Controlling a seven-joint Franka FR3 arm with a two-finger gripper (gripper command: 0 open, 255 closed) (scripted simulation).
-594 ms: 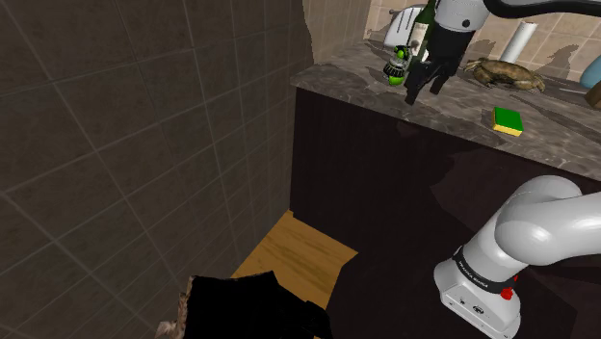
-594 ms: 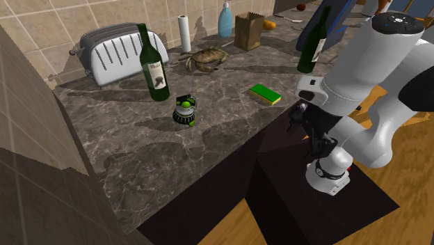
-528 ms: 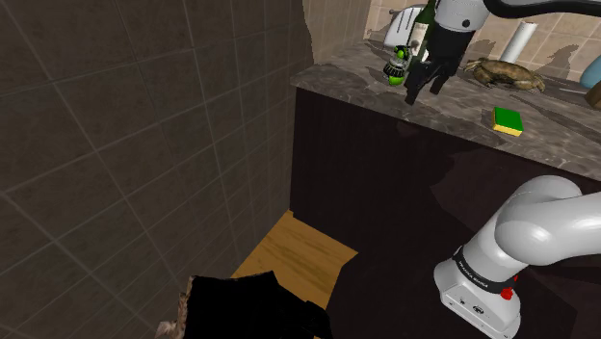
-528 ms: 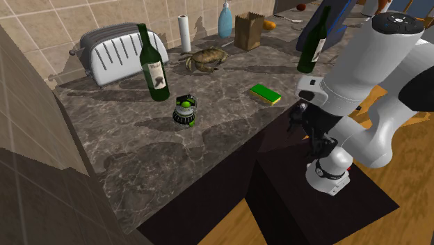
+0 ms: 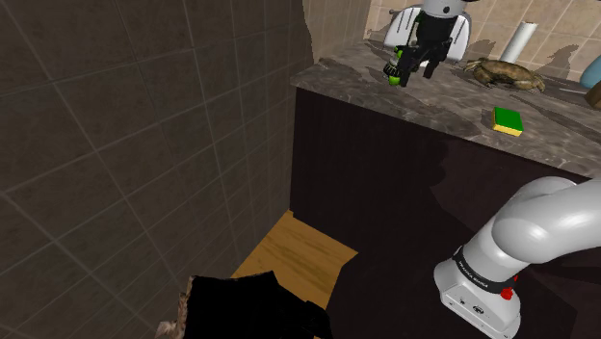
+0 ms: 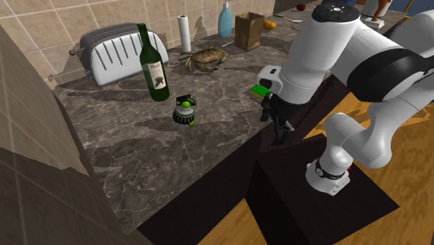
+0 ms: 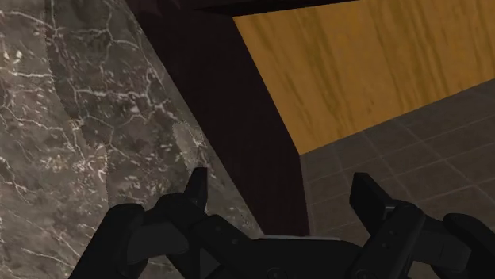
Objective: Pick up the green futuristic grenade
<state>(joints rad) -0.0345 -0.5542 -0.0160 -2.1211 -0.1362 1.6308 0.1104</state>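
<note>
Looking over a dark marble counter [image 6: 139, 167] backed by beige tiles. Spotting the grenade [image 6: 185, 111], green and black, sitting on the marble just in front of a green wine bottle [image 6: 154, 66]; reading nothing off its pale label, lettering too small. Finding the gripper [image 6: 279, 134] hanging at the counter's front edge, well apart from the grenade, toward the second exterior view's right. Seeing fingers [image 7: 197, 186] standing wide apart, clasping nothing, wooden floor [image 7: 357, 71] showing beyond.

Green-and-black grenade [image 6: 185, 111] — dark, white-veined countertop [image 6: 139, 161].
</note>
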